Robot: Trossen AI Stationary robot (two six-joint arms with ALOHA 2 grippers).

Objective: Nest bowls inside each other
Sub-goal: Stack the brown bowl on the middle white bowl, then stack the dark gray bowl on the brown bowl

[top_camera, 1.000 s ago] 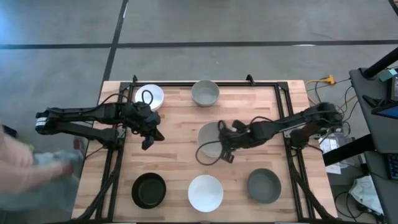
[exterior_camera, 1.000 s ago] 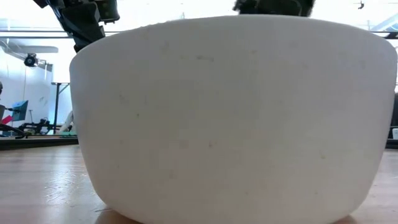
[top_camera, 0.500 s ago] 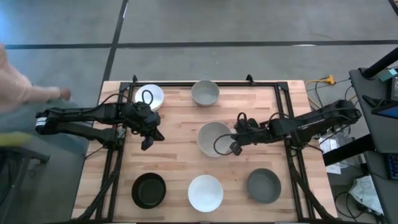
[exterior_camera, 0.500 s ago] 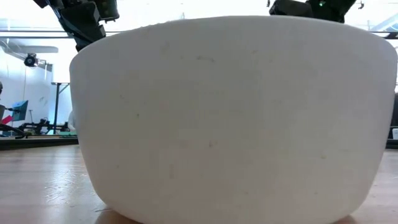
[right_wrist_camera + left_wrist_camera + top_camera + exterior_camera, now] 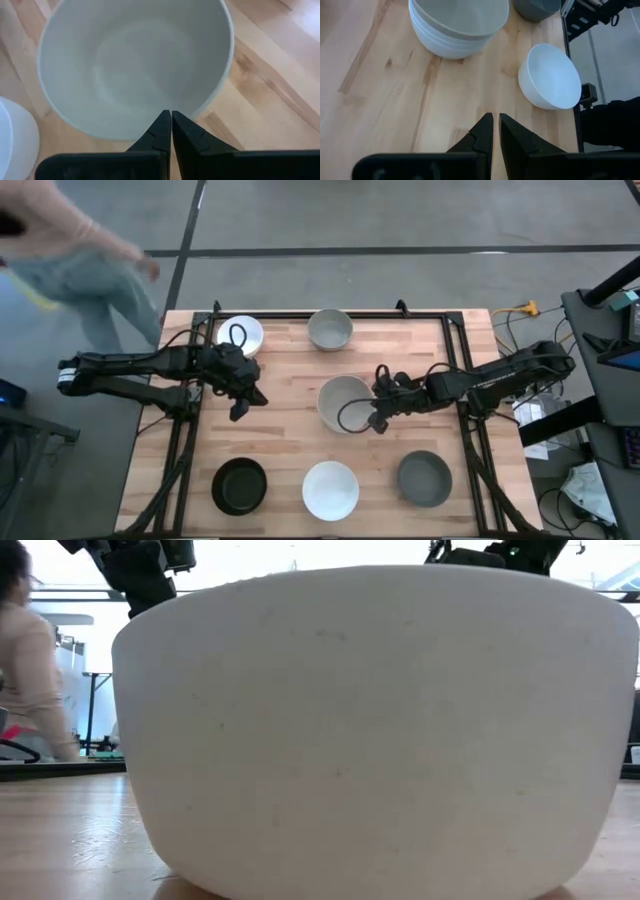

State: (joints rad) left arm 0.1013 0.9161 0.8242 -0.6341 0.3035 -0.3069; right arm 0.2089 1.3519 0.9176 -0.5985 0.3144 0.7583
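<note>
Wooden table (image 5: 290, 440), right end effector (image 5: 378, 420) beside stacked bowls (image 5: 345, 402).

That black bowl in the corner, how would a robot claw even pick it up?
Probably by its rim. The black bowl sits upright and open, apart from the white bowl beside it, so a gripper could drop from above, one finger inside the wall, one outside. The left gripper is nearer.
</note>
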